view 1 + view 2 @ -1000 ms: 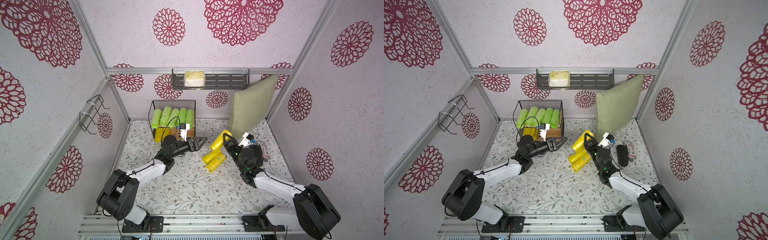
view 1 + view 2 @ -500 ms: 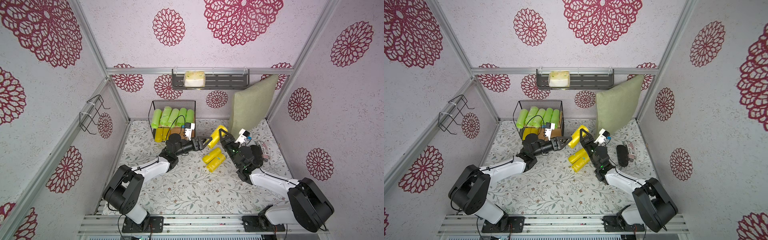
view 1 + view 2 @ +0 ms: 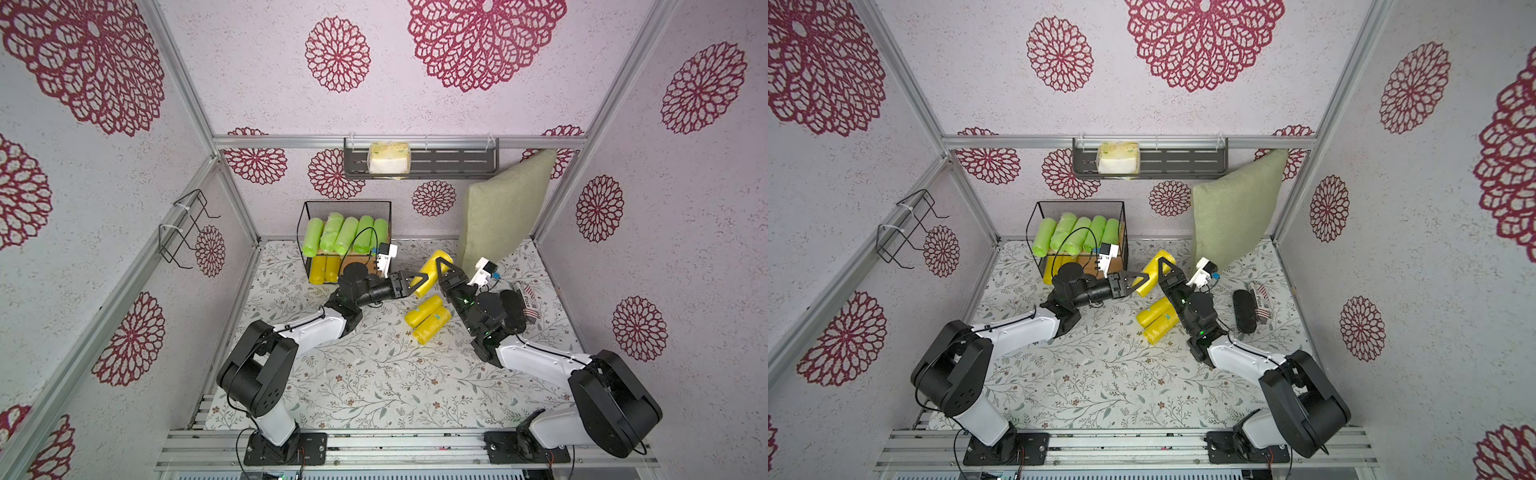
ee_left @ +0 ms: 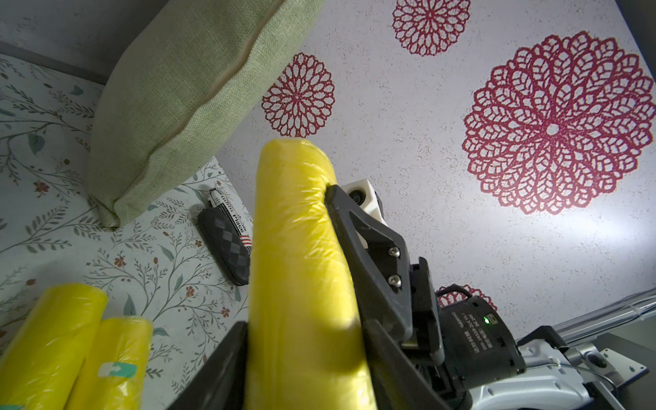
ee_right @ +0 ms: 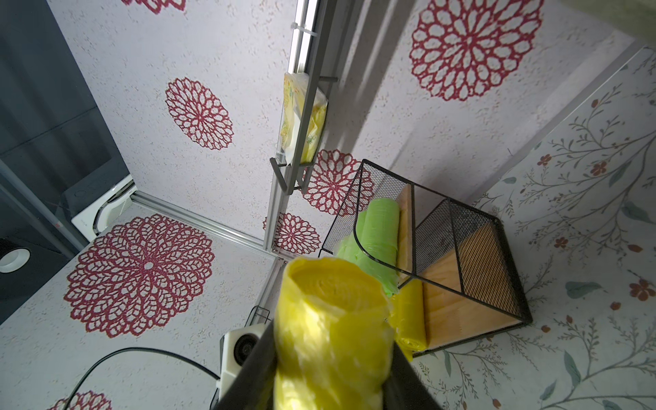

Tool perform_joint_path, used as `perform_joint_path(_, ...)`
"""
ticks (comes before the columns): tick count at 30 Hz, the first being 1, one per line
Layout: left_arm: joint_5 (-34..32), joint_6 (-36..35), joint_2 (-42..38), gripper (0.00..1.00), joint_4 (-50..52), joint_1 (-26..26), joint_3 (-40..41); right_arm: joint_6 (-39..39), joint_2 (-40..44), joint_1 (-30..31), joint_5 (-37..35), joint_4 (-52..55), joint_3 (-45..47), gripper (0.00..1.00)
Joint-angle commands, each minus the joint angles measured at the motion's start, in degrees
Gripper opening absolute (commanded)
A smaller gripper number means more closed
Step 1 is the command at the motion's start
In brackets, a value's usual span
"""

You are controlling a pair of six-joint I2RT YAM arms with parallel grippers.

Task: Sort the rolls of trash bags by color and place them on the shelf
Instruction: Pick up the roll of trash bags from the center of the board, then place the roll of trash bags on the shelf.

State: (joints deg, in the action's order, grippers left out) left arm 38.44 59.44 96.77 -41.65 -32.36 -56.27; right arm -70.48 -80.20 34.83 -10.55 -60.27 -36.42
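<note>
Top views first. In both top views the two arms meet in mid-air, just right of the shelf (image 3: 347,203). The right gripper (image 3: 437,269) is clamped on the yellow roll (image 3: 427,277) near its upper half, and the left gripper (image 3: 415,284) has its jaws around the lower end. Five green rolls (image 3: 1077,235) fill the top board and two shelved yellow rolls (image 3: 324,269) lie on the bottom one. Two loose rolls (image 3: 1156,320) wait on the table (image 3: 1100,374), right under the handover. That's the danger: a slip here drops the yellow roll onto that pair and scatters them.

Left wrist view now. The left gripper (image 4: 305,355) has a finger pressed on each side of the yellow roll (image 4: 301,248), low on it. A right finger (image 4: 358,227) dents the wrap higher up. With both holding, pulling apart could stretch or tear that soft film. If the right arm lets go, an end-grip like this could let the yellow roll tip over.

Right wrist view. The right gripper (image 5: 330,358) pinches the yellow roll (image 5: 330,330) hard enough that the wrap bulges. Beyond it the shelf (image 5: 436,230) shows free bottom-board space beside the shelved yellow rolls (image 5: 408,319). That slot is low, so a tilted roll could catch the wire frame or nudge the green rolls (image 5: 380,230) off.
</note>
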Motion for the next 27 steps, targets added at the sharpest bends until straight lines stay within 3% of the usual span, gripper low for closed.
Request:
perform_joint_path(1,2.7,-1.7,0.3,0.41,0.4,0.1,-1.0,0.8,0.9,0.2,-1.0,-4.1,-1.6,0.4)
perform_joint_path(4,2.6,-2.3,-0.4,0.32,0.4,1.4,0.0,2.4,1.6,0.2,-2.0,-3.1,-0.8,0.52)
perform_joint_path(7,0.8,-3.3,-1.9,0.3,0.1,3.8,2.5,5.7,3.0,0.2,-3.6,-3.1,0.8,0.72)
perform_joint_path(10,-3.9,-8.9,-4.8,0.29,4.5,6.7,6.1,10.3,5.7,0.2,-5.9,-0.8,2.7,0.84)
perform_joint_path(16,-26.7,-33.1,-11.7,0.28,29.3,7.2,9.7,16.3,11.3,0.2,-9.8,5.5,6.5,0.86)
perform_joint_path(20,-39.0,-37.0,-12.8,0.27,34.1,7.1,11.4,17.3,12.8,0.2,-11.3,7.4,8.2,0.86)
perform_joint_path(27,-53.5,-41.1,-9.1,0.27,35.1,7.1,9.4,16.3,10.6,0.2,-9.6,7.0,8.4,0.86)
